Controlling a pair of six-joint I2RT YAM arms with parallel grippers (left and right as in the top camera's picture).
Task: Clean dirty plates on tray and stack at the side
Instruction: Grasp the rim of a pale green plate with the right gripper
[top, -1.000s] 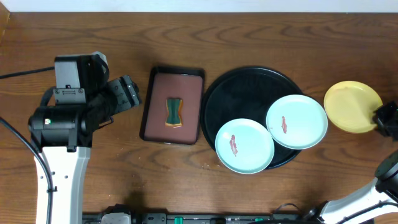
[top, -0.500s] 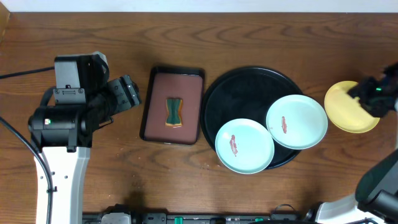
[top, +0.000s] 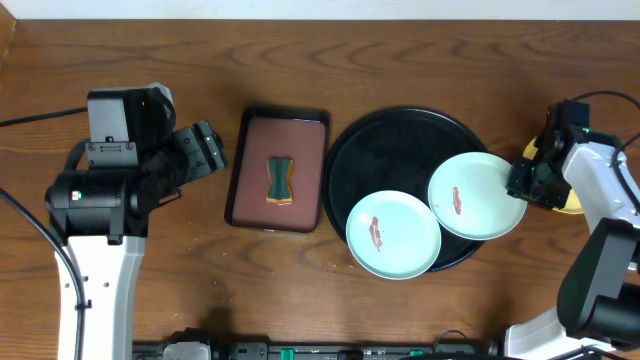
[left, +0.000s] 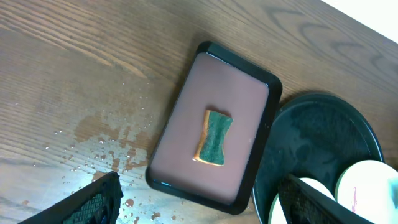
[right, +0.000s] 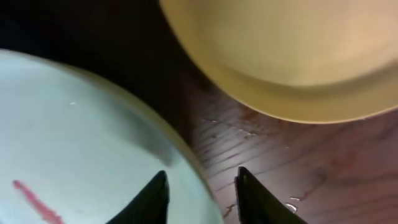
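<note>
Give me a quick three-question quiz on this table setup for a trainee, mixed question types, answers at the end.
1. True or false: the green hourglass-shaped sponge lies on the small rectangular brown tray.
2. How many pale mint-green round plates rest on the large round glossy black tray? A one, B two, C three.
3. Which plate lies off the black tray, on the wooden table?
Key: 1 true; 2 B; 3 the pale yellow round plate.

Right tool (top: 527, 180) shifted onto mint plate (top: 477, 195) rim.
</note>
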